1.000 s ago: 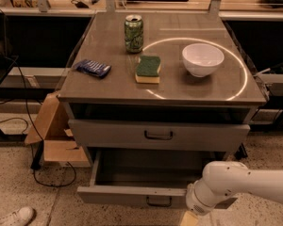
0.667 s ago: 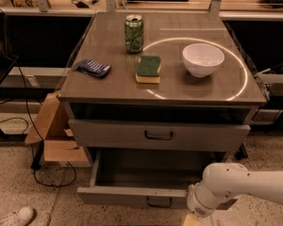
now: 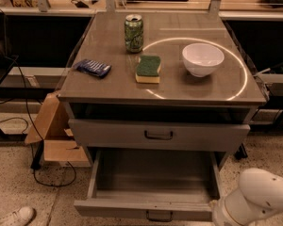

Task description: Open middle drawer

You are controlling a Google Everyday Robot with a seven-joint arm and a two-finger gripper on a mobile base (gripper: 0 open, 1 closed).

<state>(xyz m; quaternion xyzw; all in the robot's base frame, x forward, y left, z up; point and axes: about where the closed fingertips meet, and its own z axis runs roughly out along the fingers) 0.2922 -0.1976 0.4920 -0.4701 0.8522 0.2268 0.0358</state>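
Note:
The middle drawer (image 3: 151, 182) is pulled well out of the grey cabinet. Its shallow inside is bare, and its small dark loop handle (image 3: 159, 216) sits centred on the front, at the frame's bottom edge. Above it a wider-fronted drawer (image 3: 108, 134) with its own loop handle (image 3: 159, 135) is pushed in. The lowest drawer is hidden under the open one. My white arm (image 3: 257, 197) is at the bottom right, its wrist end beside the open drawer's front right corner. My gripper is below the frame's bottom edge and does not show.
On the cabinet top (image 3: 108, 86) stand a green can (image 3: 134, 33), a green-and-yellow sponge (image 3: 148, 68), a white bowl (image 3: 203, 59) and a blue packet (image 3: 92, 68). A cardboard box (image 3: 54, 135) and cables lie on the floor at the left. A shoe (image 3: 12, 217) is at the bottom left.
My arm has shifted slightly down and to the right. The middle drawer is further out, and the things on top have not moved.

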